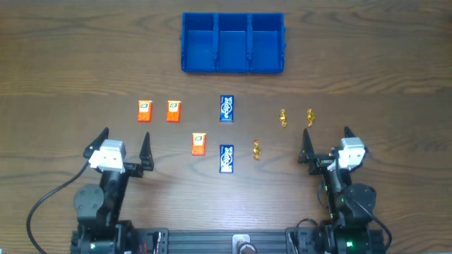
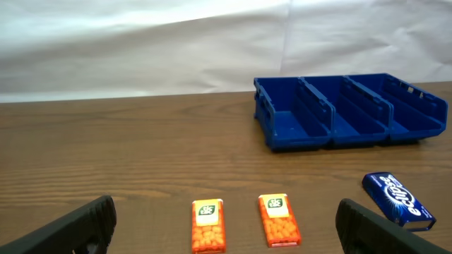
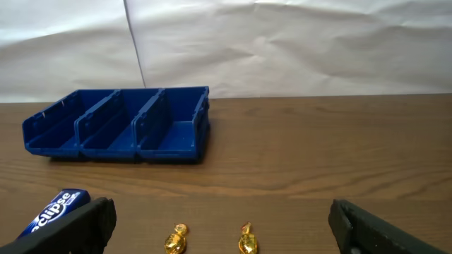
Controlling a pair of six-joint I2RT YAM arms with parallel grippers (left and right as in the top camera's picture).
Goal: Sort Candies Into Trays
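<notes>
Eight candies lie loose on the table (image 1: 63, 63), none in the blue tray (image 1: 233, 42), which sits upper middle in the top view with its three compartments bare. Three orange boxes (image 1: 144, 111) lie left of centre, two blue packs (image 1: 227, 109) at centre and three gold-wrapped sweets (image 1: 282, 118) right of centre. The left pincer (image 1: 126, 132) and right pincer (image 1: 326, 132) hang at lower left and lower right, both spread wide and holding nothing.

The boxes and packs look light, stiff and smooth, so each is probably best taken across its narrow sides. The sweets seem tiny, with crinkly wrappers likely to slip; pinching the body rather than the twisted ends should serve better.

Nothing stands between candies and tray. The upper two orange boxes lie near each other, as do the lower orange box (image 1: 199, 143) and the lower blue pack (image 1: 227, 158), so a finger could nudge a neighbour
</notes>
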